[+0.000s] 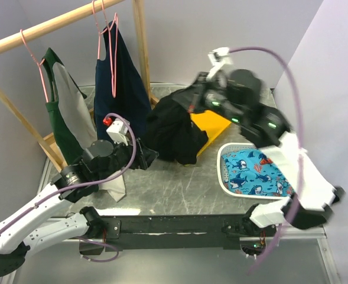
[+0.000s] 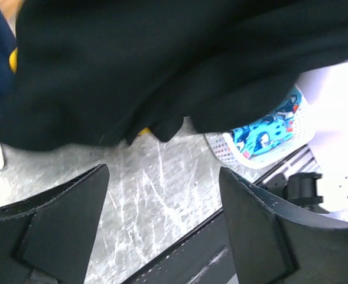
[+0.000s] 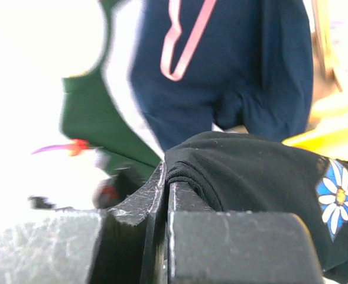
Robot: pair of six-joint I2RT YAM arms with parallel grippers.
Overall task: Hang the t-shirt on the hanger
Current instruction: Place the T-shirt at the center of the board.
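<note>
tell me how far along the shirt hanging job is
Early. Done: the t-shirt is picked up, pinched in the shut right pincer. In hand: the open left pincer sits just short of its hem, gripping nothing. Left: the pink hanger hangs on the rail against the navy shirt, with no t-shirt on it.

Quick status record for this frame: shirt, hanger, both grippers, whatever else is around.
t-shirt: black, bunched, hanging from the right gripper, not on a hanger
hanger: pink, on the wooden rail, in front of the navy shirt
right gripper: shut on the t-shirt
left gripper: open, below the t-shirt's lower edge, holding nothing
other: white basket with shark-print cloth, on the right; green-and-grey shirt hung on the rail
</note>
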